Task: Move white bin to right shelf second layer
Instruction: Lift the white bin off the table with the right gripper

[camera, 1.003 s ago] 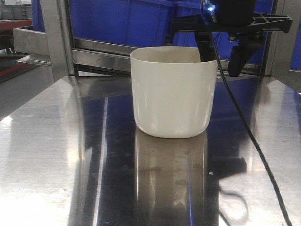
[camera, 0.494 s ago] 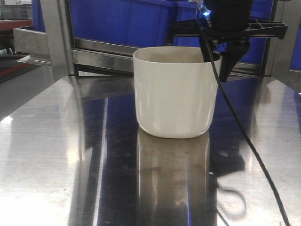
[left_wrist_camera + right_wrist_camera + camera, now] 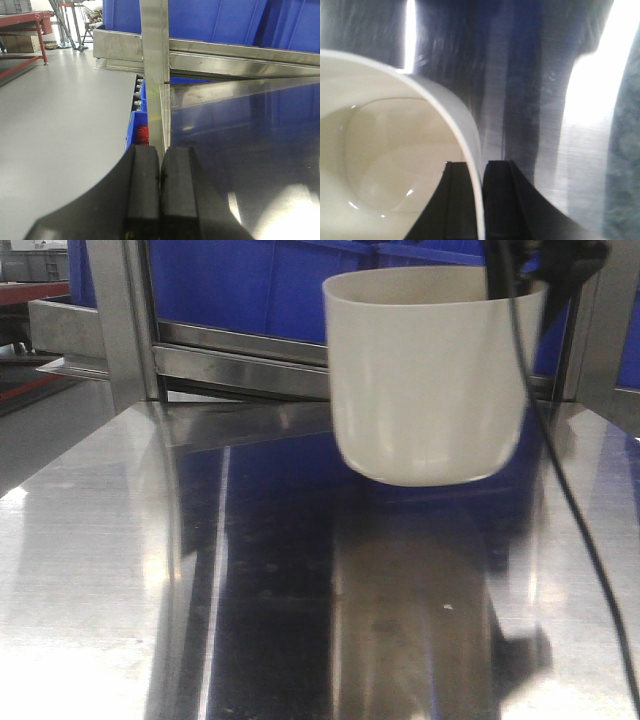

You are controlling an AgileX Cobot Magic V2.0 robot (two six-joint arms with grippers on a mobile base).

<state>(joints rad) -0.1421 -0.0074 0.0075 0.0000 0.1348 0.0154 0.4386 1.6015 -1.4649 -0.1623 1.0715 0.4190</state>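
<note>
Right wrist view: my right tool (image 3: 476,172) pinches the rim of the white bin (image 3: 395,150), seemingly light, stiff, slippery.

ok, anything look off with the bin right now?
Nothing stands out. The white bin hangs roughly upright, clear of the steel tabletop, empty, its rim wall pinched in the right gripper. The left gripper is shut on nothing.

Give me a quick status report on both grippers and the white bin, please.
Right gripper shut on rim of white bin. Left gripper shut, empty. Bin hanging clear of steel tabletop. Blue crates behind it.
</note>
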